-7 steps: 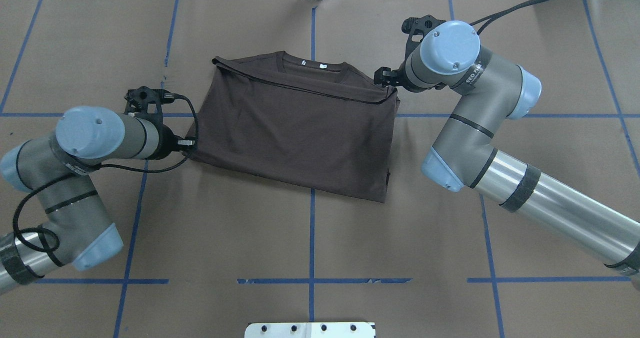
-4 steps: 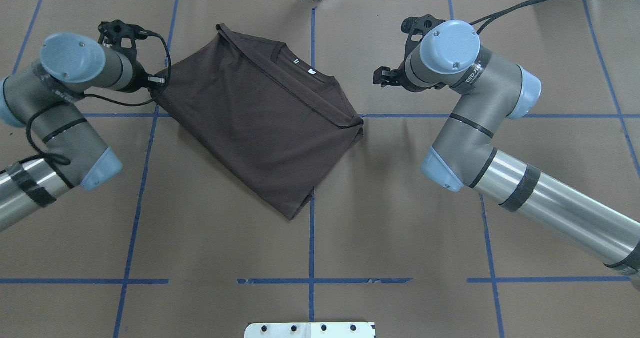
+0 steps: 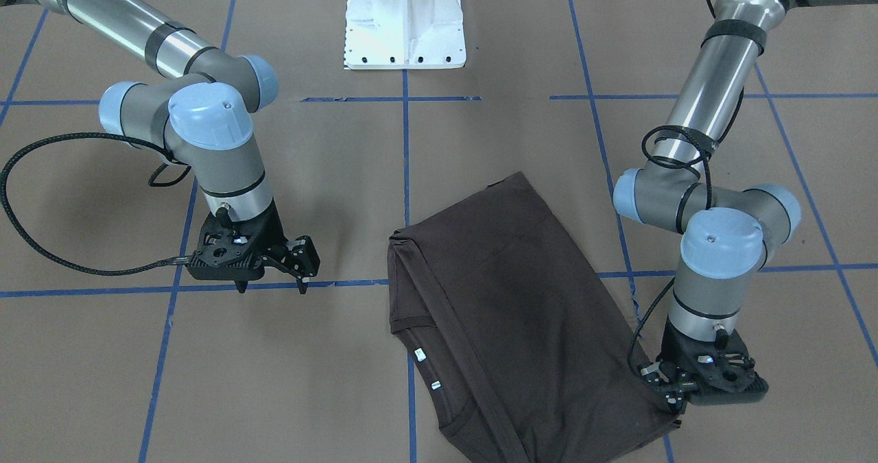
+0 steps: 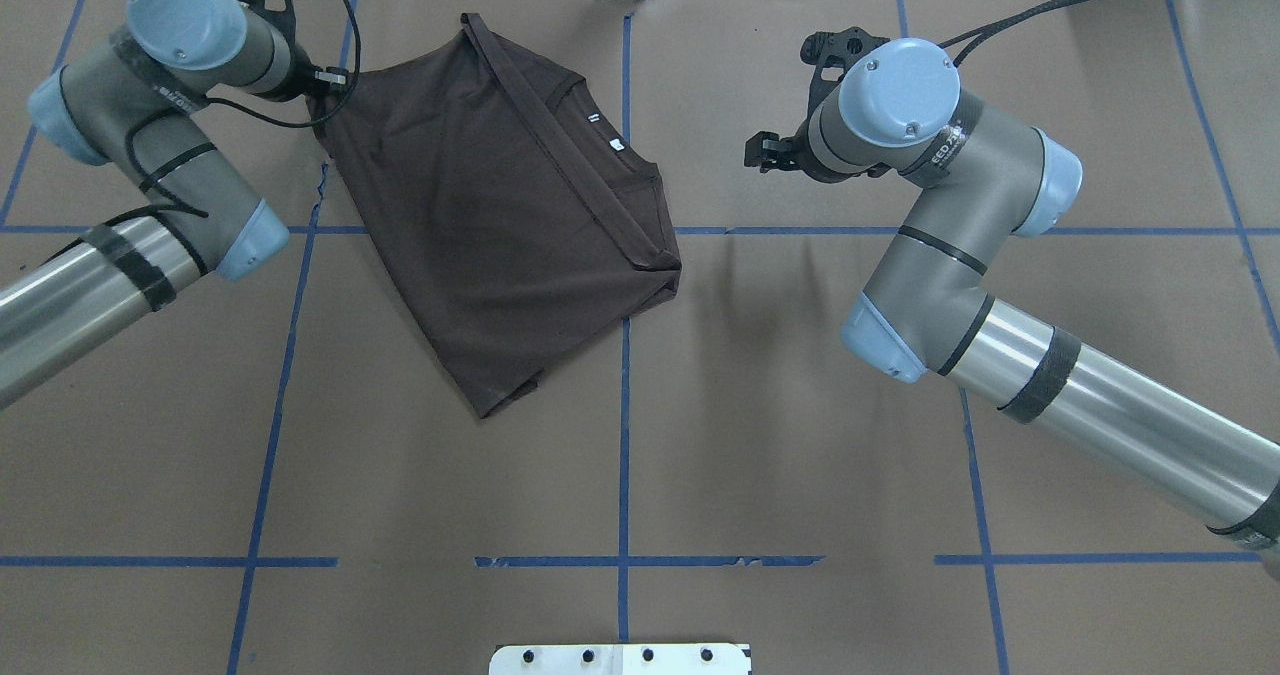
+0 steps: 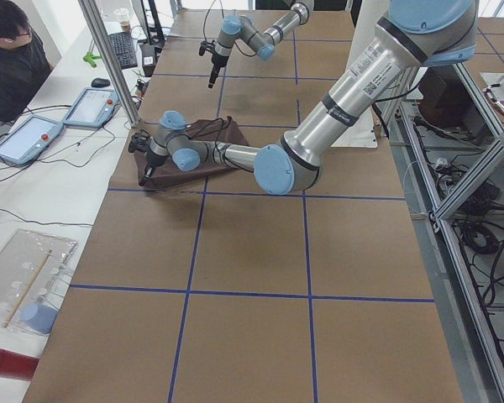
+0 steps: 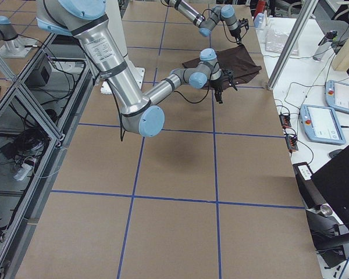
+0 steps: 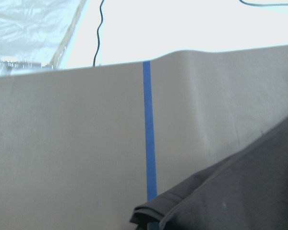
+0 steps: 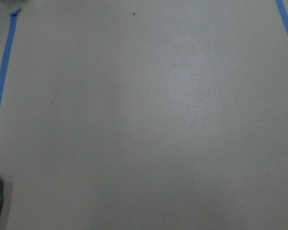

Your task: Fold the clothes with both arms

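**Front-facing view:** the folded shirt [image 3: 507, 312] lies slantwise on the table [image 3: 103, 381]. Its collar and 2 white labels [image 3: 420, 357] are toward the view's bottom edge. At the view's right, the left gripper [image 3: 671, 394] pinches a corner of the shirt, fingers pressed together on the cloth. The right gripper [image 3: 271, 286] hangs just over the table by a blue tape line [image 3: 103, 291]. Its fingers are spread, it holds nothing, and it is well apart from the shirt. A white base [image 3: 405, 24] stands at the top.

**Overhead view:** the shirt sits far and left of centre. 1 corner is drawn up to the left gripper near the far edge, and the opposite corner points toward the robot. The right gripper is off to the shirt's right, clear of it.

**Left side view:** the near arm's gripper is at the shirt's end. A person [image 5: 8, 50] is beside a bench with 2 tablets [image 5: 92, 105].

**Right side view:** the near arm's gripper is near the shirt, not touching it.

**Left wrist view:** bunched dark cloth fills the bottom right, and a tape line runs away across the paper.

**Right wrist view:** bare paper with tape along the left, and a sliver of dark cloth at the bottom-left corner.
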`<state>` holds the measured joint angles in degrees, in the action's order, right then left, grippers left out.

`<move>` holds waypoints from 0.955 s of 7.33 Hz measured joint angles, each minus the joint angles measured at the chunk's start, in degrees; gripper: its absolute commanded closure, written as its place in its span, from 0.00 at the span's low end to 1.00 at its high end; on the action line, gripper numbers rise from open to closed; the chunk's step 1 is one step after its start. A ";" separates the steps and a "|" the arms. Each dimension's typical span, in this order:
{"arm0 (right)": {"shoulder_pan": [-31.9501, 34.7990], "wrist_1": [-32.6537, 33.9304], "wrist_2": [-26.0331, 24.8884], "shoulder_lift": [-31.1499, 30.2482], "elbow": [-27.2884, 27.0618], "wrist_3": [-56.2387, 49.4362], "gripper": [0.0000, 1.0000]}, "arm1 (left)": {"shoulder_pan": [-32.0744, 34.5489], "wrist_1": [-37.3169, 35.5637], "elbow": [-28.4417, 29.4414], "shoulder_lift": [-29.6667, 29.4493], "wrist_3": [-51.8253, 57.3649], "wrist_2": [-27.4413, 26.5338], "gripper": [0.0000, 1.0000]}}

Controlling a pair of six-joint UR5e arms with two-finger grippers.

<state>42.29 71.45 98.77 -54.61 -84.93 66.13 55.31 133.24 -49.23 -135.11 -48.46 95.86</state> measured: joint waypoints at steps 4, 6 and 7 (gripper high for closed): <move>-3.87 0.24 -3.52 10.25 6.83 4.59 0.33 | 0.89 0.15 -12.93 6.85 6.59 6.77 0.00; -5.75 -1.15 -5.38 18.51 16.43 10.41 0.37 | 0.92 0.02 -18.99 10.31 6.40 8.85 0.00; -6.35 -3.18 -5.86 20.59 20.51 11.58 0.39 | 0.84 0.03 -20.14 10.90 6.16 9.06 0.00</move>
<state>35.94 68.27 92.92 -34.02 -64.42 77.71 56.15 133.26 -69.37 -124.21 -42.30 104.92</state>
